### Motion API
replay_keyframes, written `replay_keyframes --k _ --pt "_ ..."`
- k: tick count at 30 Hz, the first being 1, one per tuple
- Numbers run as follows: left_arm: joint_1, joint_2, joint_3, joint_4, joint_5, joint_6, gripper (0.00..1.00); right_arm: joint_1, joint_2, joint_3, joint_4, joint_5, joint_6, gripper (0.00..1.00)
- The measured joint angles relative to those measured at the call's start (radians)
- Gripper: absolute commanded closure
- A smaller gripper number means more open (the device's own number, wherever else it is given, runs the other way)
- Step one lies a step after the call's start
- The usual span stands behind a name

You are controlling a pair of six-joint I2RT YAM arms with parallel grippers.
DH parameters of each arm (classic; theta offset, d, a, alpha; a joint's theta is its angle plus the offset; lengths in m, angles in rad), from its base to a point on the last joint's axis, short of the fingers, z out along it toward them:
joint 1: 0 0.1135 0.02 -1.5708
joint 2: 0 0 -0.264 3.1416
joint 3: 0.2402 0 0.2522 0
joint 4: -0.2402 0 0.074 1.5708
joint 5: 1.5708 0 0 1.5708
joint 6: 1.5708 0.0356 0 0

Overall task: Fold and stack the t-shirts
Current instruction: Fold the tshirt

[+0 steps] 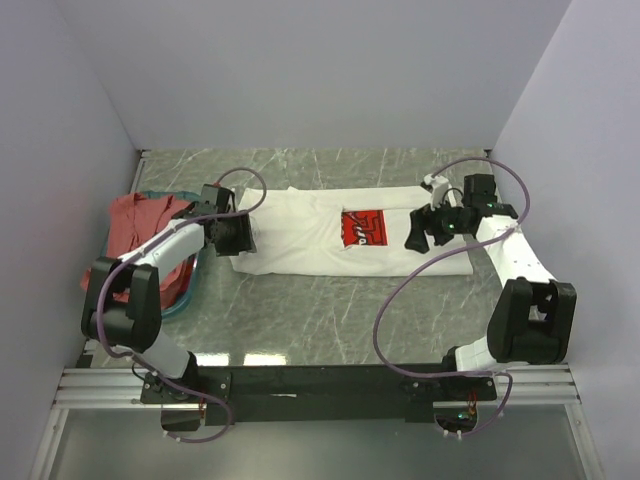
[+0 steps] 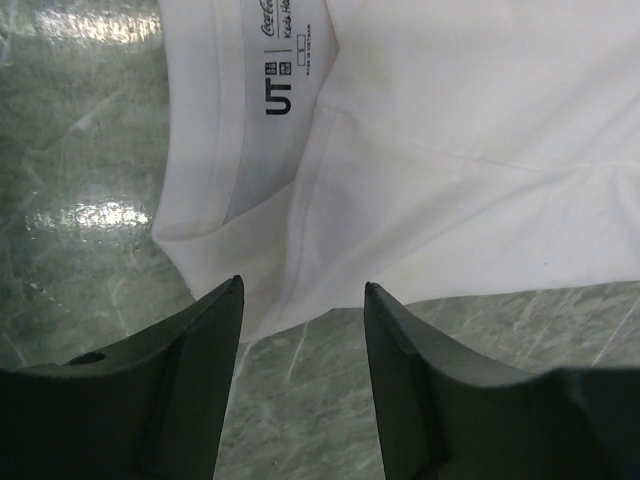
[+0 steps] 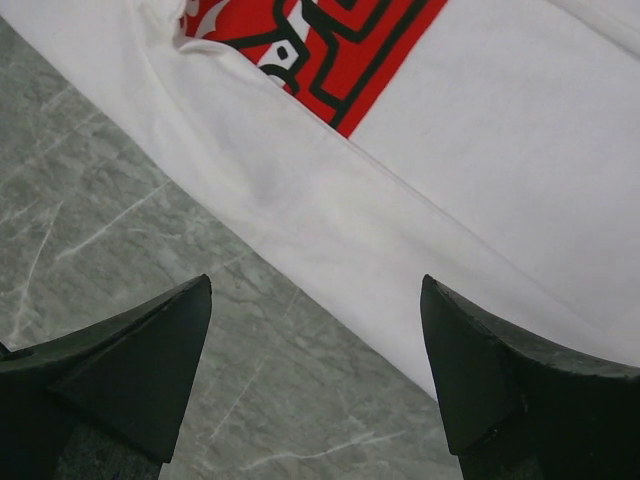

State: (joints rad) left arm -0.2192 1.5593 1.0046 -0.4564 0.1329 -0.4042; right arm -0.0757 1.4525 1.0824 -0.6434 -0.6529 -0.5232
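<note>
- Nearest the camera, a metal rail [image 1: 320, 380] is seen along the near edge, with both arm bases bolted to it.
- At the far left, a plain pale wall [image 1: 50, 150] is seen. It is joined to a back wall [image 1: 320, 70] and a right wall [image 1: 590, 150] of the same colour, so the surface [image 1: 320, 310] is closed in on three sides.
- The surface is a grey-green marbled slab, glossy enough for light to be reflected near the left base.
- The salmon-red t-shirt [image 1: 140, 220] is bunched at the left over a teal basket [image 1: 186, 298], of which only parts of the rim are shown.
- The left gripper [image 2: 302, 290] is held partly open at the collar end of the white t-shirt [image 1: 300, 235]. The cloth's edge lies just past the fingertips, and nothing is seen clamped.
- The white t-shirt is laid in a long strip across the middle, with its neck label [image 2: 280, 60] turned up and its red print [image 1: 364, 228] right of centre.
- The right gripper [image 3: 315, 285] is spread wide over the shirt's near edge, and nothing is held in it.
</note>
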Motion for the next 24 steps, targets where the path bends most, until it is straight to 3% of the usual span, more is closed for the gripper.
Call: replay_keyframes --k 7,11,13,19,24 --pt "-0.005 0.087 0.000 -0.003 0.002 0.017 0.62 -0.037 -0.015 -0.030 -0.007 -0.015 -0.015 0.09" --pt "-0.005 0.097 0.000 -0.014 0.009 0.020 0.93 -0.043 -0.026 -0.034 -0.013 -0.021 -0.021 0.09" --pt "-0.005 0.091 -0.001 -0.016 0.013 0.021 0.99 -0.047 -0.031 -0.038 -0.015 -0.019 -0.026 0.09" --pt "-0.005 -0.022 -0.060 -0.039 0.027 0.013 0.99 -0.085 -0.056 -0.061 -0.013 0.041 -0.037 0.09" --pt "-0.005 -0.093 -0.115 -0.058 0.027 -0.002 0.99 -0.193 -0.051 -0.062 -0.011 0.093 -0.053 0.09"
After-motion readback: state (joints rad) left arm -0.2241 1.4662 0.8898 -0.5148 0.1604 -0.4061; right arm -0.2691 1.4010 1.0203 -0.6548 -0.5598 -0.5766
